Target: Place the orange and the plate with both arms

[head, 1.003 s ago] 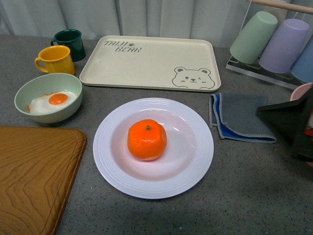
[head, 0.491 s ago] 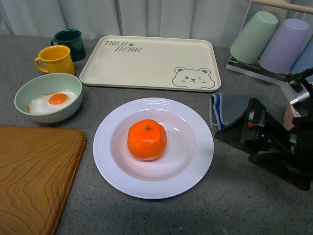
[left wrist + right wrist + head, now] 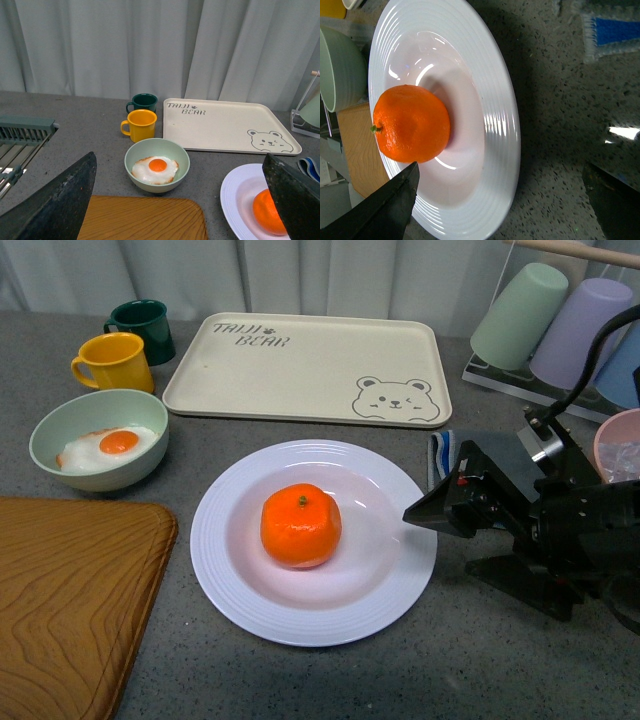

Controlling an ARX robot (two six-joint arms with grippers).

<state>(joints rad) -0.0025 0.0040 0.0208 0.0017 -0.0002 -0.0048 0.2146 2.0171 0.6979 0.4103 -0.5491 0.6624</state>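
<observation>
The orange (image 3: pixel 300 526) sits in the well of the white plate (image 3: pixel 215 540) at the table's middle. My right gripper (image 3: pixel 437 540) is open at the plate's right rim, low over the table, one finger over the rim and one beside it. In the right wrist view the plate's near rim lies between the wide-apart fingers (image 3: pixel 390 205), the orange beyond the left finger's tip. My left gripper (image 3: pixel 178 156) is open and empty, held above the table to the left. Its view shows the plate (image 3: pixel 237 195) and the orange (image 3: pixel 267 212), partly hidden behind one finger. The left arm does not show in the front view.
A beige bear tray (image 3: pixel 300 365) lies behind the plate. A green bowl with a fried egg (image 3: pixel 98 438), a yellow mug (image 3: pixel 112 362) and a dark green mug (image 3: pixel 142 328) stand at left. A wooden board (image 3: pixel 70 600) is front left. A grey-blue cloth (image 3: pixel 480 475) and a cup rack (image 3: pixel 560 330) are at right.
My right gripper has come in from the right edge and moved left to the plate's right rim. The orange and plate have not moved.
</observation>
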